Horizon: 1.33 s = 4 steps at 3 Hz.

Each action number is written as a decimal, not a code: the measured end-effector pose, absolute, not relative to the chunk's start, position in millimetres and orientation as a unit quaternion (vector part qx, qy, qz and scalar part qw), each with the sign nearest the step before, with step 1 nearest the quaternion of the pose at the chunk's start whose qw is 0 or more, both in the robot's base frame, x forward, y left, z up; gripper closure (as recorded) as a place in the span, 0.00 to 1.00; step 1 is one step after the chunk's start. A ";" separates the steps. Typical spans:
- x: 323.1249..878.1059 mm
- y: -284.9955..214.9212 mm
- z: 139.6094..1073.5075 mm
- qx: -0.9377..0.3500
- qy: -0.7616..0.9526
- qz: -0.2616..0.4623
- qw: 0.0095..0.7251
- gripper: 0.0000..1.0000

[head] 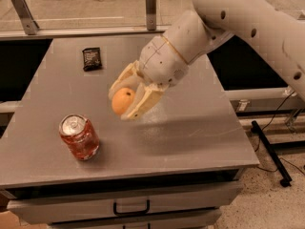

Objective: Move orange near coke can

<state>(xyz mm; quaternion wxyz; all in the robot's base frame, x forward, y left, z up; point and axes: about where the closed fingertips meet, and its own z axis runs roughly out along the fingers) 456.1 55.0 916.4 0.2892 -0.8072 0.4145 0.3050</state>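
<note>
We see the gripper [122, 104] near the middle of the view, its two cream-coloured fingers [143, 101] clamped around the orange [123, 100], one finger curving over the fruit's upper left and the other running under its lower right, so the pale-orange skin shows between them. The fruit appears to hang above the table [200, 142] rather than rest on it, since a soft shadow falls on the grey surface to the lower right, apart from the claw. Behind the gripper a thick white arm [228, 18] rises toward the upper right corner of the view. The relation that matters for the coming move is this: the coke can [79, 137] lies down and to the left of the gripper in the view, near the table's front left part, close to the orange but not touching it, with bare tabletop between them. The can seems to stand upright, silver top and pull tab facing us, so we judge that the carry needs only a short travel toward the lower left and a descent before release, stopping shy of the can to avoid knocking it. A small flat black packet [91, 58] lies well apart at the back left of the table, and a drawer handle [131, 208] shows below the front edge
</note>
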 end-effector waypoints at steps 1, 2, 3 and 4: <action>439.0 73.2 906.0 -0.822 0.385 0.302 0.291 1.00; 428.8 90.5 896.0 -0.830 0.373 0.296 0.290 0.81; 422.9 102.2 885.8 -0.835 0.369 0.292 0.286 0.59; 421.5 113.1 875.3 -0.838 0.368 0.288 0.283 0.35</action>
